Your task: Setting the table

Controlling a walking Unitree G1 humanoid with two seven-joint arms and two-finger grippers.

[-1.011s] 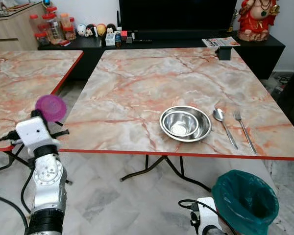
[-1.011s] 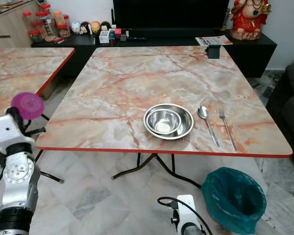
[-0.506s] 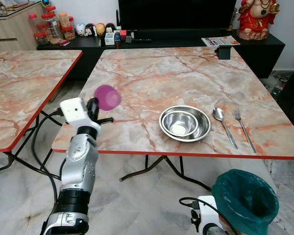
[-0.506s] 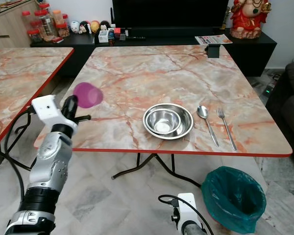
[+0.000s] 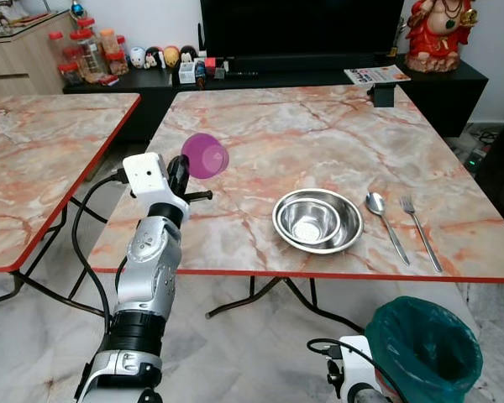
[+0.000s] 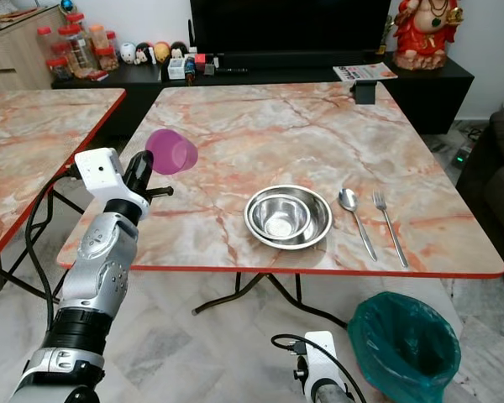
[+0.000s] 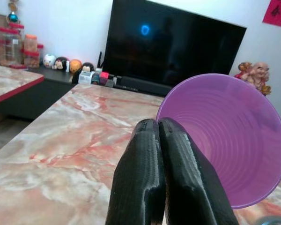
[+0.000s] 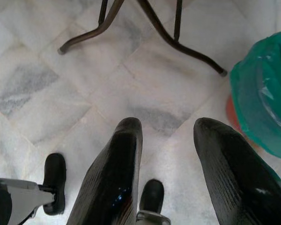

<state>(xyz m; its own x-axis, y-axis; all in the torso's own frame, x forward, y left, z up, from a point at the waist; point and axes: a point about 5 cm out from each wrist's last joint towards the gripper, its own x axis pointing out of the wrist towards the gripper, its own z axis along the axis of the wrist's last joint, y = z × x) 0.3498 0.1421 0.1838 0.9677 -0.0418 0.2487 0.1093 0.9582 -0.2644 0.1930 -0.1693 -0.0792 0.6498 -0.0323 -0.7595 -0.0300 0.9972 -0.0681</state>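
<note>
Left eye view: the left gripper [image 5: 187,168] holds a purple cup [image 5: 205,156] above the table [image 5: 260,134] near its left edge, left of the steel bowl [image 5: 317,221].

Left wrist view: its fingers [image 7: 147,178] are pressed together, pinching the cup's rim.

Right wrist view: the right gripper [image 8: 166,159] hangs over the floor [image 8: 47,75] with its fingers apart, holding nothing.
</note>
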